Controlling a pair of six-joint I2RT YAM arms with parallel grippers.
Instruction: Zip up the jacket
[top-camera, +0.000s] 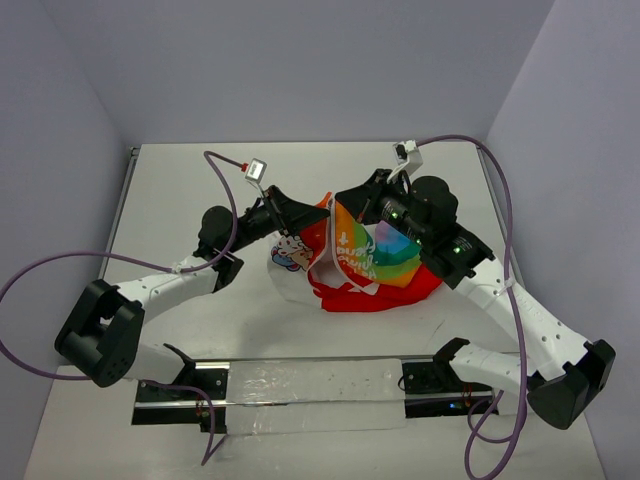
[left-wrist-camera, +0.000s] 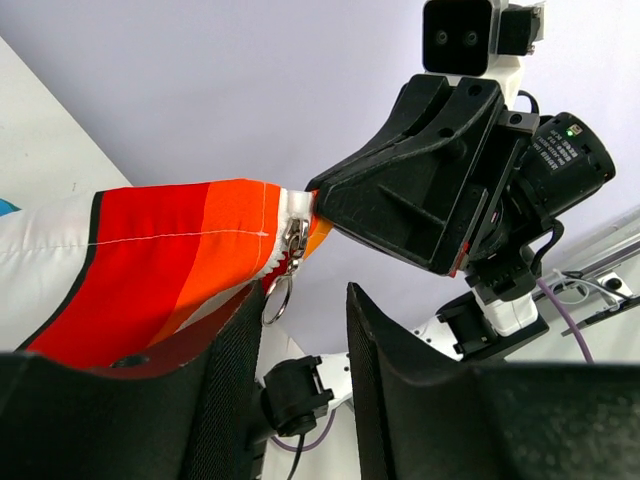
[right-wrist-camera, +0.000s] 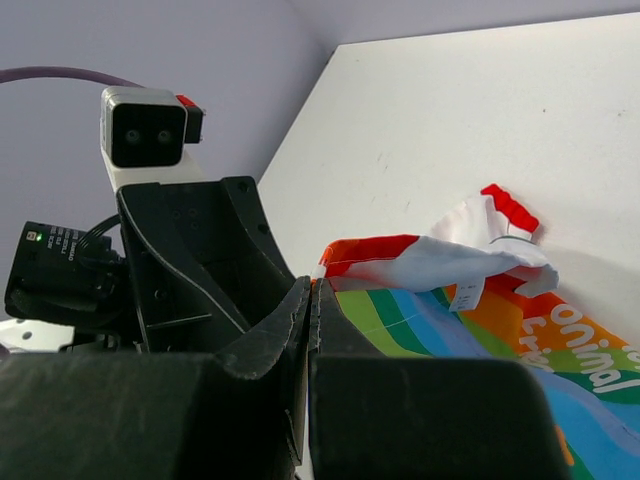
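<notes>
The jacket (top-camera: 365, 258) lies bunched mid-table, rainbow panel up, red fabric beneath, with the bear print (top-camera: 289, 254) on white at its left. My right gripper (right-wrist-camera: 312, 288) is shut on the jacket's top edge by the zipper end and holds it lifted; the rainbow fabric (right-wrist-camera: 470, 330) hangs away from it. In the left wrist view the zipper slider (left-wrist-camera: 291, 243) and its ring pull (left-wrist-camera: 277, 299) hang just below that pinch. My left gripper (left-wrist-camera: 305, 297) is open, its fingertips on either side of the ring, holding nothing. The red-orange panel (left-wrist-camera: 170, 250) lies beside its left finger (left-wrist-camera: 232, 385).
The two grippers face each other very closely above the jacket (top-camera: 325, 208). A shiny metal bar with clear plastic (top-camera: 310, 385) lies across the near table edge between the arm bases. Purple cables (top-camera: 230, 190) loop over both arms. Walls close the table's left, back and right.
</notes>
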